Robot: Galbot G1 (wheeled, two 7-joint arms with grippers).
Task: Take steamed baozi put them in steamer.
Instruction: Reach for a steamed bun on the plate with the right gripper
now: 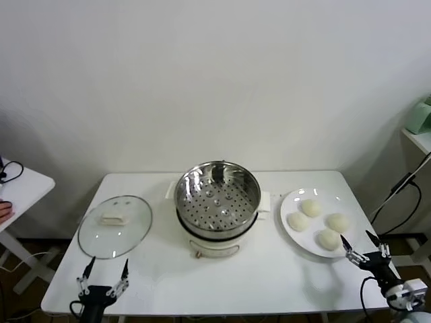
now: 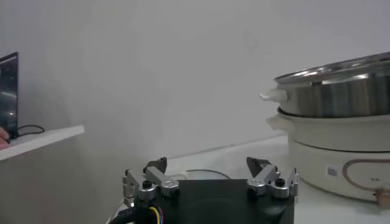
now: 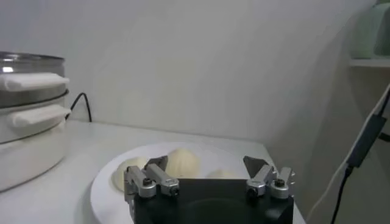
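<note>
Fingers on the right gripper (image 1: 359,245) are spread wide and hold nothing — they sit at the desk's near right edge, just beside the white plate (image 1: 291,202). On that plate lie the four steamed baozi (image 1: 311,208), smooth pale domes close together; none has been lifted. The steamer (image 1: 217,190) stands at the middle of the desk (image 1: 269,276), lid off, its perforated tray bare. The left gripper (image 1: 102,276) waits at the near left edge with its fingers released as well, just short of the glass lid (image 1: 114,226) lying flat on the desk.

As I judge it, the step in hand is the first pick. The bun nearest the right gripper looks the sensible target: come down over its crown, straddle it evenly and close softly, since the dough would likely dent or slip under a hard squeeze. Mind the neighbouring buns — they leave little room for a finger between them.

White desk, plain white wall behind; a second small table stands off to the left, and a shelf with a pale green item to the right.
</note>
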